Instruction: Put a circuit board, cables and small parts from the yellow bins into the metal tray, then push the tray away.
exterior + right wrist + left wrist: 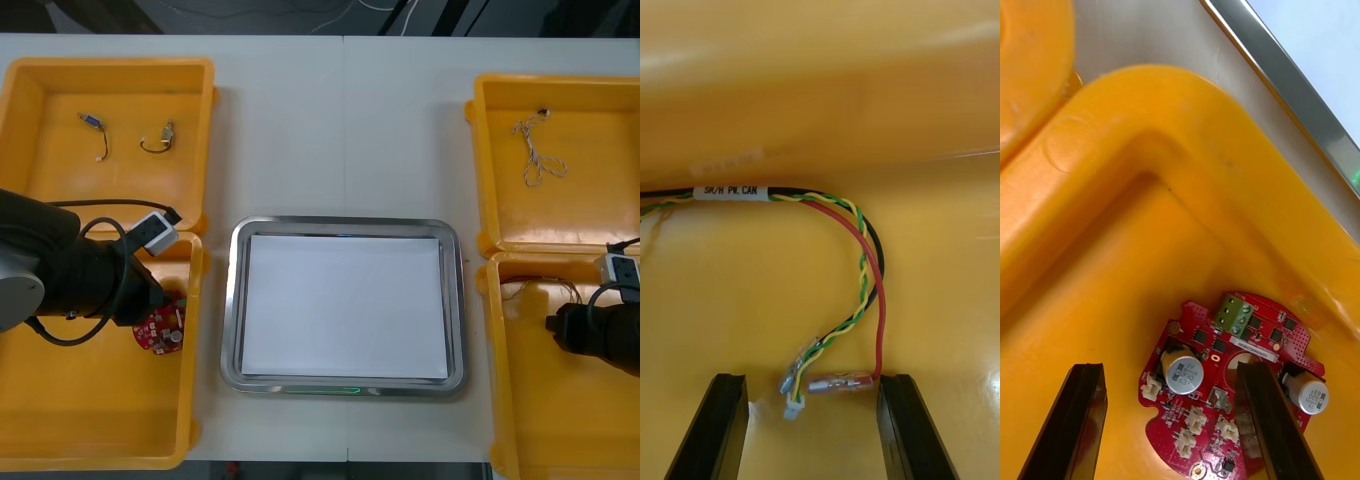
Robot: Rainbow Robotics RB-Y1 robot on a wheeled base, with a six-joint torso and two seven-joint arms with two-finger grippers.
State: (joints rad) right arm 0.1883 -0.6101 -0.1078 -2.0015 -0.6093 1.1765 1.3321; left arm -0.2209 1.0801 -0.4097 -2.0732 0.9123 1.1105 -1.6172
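A round red circuit board (160, 331) lies in the near left yellow bin (70, 420), close to its right wall. My left gripper (152, 298) hovers over the board. In the left wrist view the gripper (1169, 431) is open and the board (1214, 375) lies between its fingers, with one finger (1274, 427) over the board's middle. My right gripper (560, 325) is low in the near right bin (560, 430). It is open (812, 431), and the connector ends of a red and yellow cable (839, 384) lie between its fingers. The metal tray (232, 300), white inside, holds nothing.
The far left bin (40, 90) holds a short blue and white cable (93, 128) and a small black cable (158, 140). A thin pale cable (538, 155) lies in the far right bin (600, 210). The tray's rim (1285, 82) runs just beyond the left bin's corner.
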